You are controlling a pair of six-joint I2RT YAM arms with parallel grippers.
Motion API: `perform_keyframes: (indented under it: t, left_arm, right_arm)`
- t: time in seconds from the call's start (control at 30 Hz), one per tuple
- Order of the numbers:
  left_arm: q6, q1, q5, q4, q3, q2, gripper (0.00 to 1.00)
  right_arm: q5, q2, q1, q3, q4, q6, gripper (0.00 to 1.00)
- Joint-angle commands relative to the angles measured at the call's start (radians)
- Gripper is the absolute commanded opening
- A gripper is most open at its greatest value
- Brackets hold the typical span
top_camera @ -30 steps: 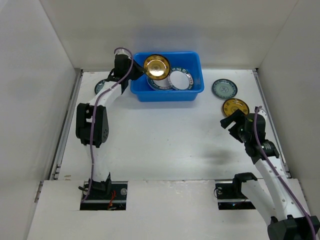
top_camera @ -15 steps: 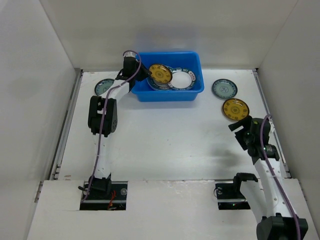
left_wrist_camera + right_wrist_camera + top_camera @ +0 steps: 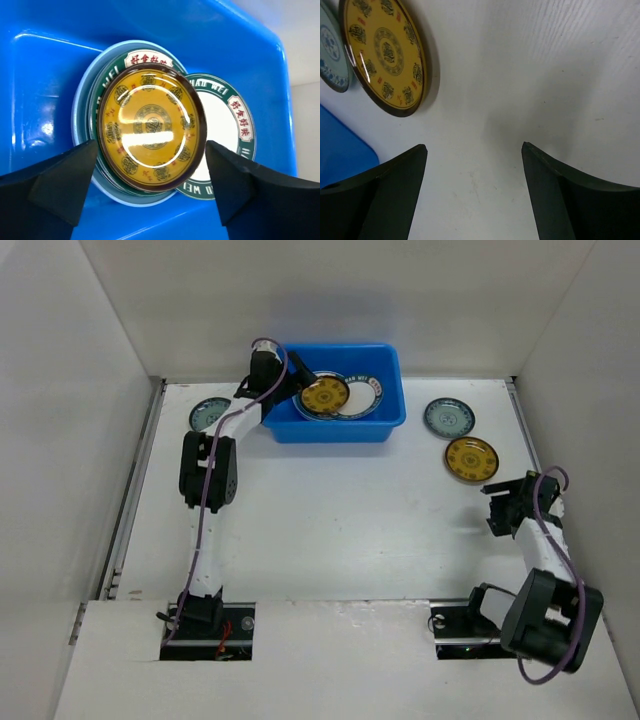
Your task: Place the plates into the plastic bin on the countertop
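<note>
Left gripper [image 3: 151, 150]: spread wide open, holding nothing. Right in front of it, down in the bin [image 3: 45, 65]: a yellow plate [image 3: 150, 132], lying on top of a stack, with a white plate [image 3: 220, 125] just to the right. Behind this gripper, outside the bin: a teal plate [image 3: 208, 412].

Right gripper [image 3: 474, 147]: open too, and empty, low over the table [image 3: 545, 75]. Ahead and to its left: a second yellow plate [image 3: 387, 55], flat on the table. Just past that: another teal plate [image 3: 330, 50].

What might go wrong, as a guess:
- Flat plate, thin rim, tight to the table. Easy for the fingers [image 3: 370, 200] to slide over it or just push it along.
- Could shove it into the teal plate close by.
- Could drop it on the way if pinched only at the edge.
- Left gripper pulling back could bump the bin wall or drag the top plate.
- Next plate could land crooked on the stack and slide.
</note>
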Motion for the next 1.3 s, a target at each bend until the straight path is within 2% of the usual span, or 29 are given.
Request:
perform_keyframes:
  t: [0.0,0.03,0.3,0.53,0.73,0.87,0.97,1.03,1.17,1.27]
  left_arm:
    - [0.014,0.019,-0.008,0.016,0.042,-0.096,0.95]
    - [0.014,0.021,-0.006,0.016,0.046,-0.111,1.00]
    - [0.001,0.044,-0.003,0.014,0.033,-0.239,1.00]
    - [-0.005,0.074,-0.014,0.033,-0.109,-0.401,1.00]
    - [-0.002,0.087,-0.041,0.074,-0.379,-0.588,1.00]
    - [-0.009,0.091,-0.084,0.099,-0.577,-0.725,1.00]
    - [-0.012,0.087,-0.109,0.111,-0.706,-0.823,1.00]
    - [-0.018,0.085,-0.132,0.117,-0.785,-0.886,1.00]
    - [-0.031,0.079,-0.184,0.126,-0.931,-1.005,1.00]
    - [-0.038,0.079,-0.228,0.120,-1.020,-1.090,1.00]
  right_arm:
    - [-0.048,0.097,-0.007,0.011,0.179,0.053,0.81]
    - [-0.057,0.139,-0.006,0.021,0.210,0.057,0.80]
    - [-0.076,0.374,-0.001,0.094,0.333,0.058,0.71]
    - [-0.090,0.529,-0.001,0.175,0.390,0.063,0.61]
    - [-0.110,0.630,0.003,0.228,0.428,0.072,0.42]
    - [-0.122,0.685,0.003,0.254,0.430,0.076,0.22]
    - [-0.123,0.696,0.005,0.260,0.434,0.076,0.06]
    - [-0.125,0.679,0.005,0.260,0.439,0.076,0.00]
    - [-0.099,0.554,0.028,0.229,0.414,0.089,0.00]
    - [-0.050,0.414,0.075,0.228,0.336,0.081,0.00]
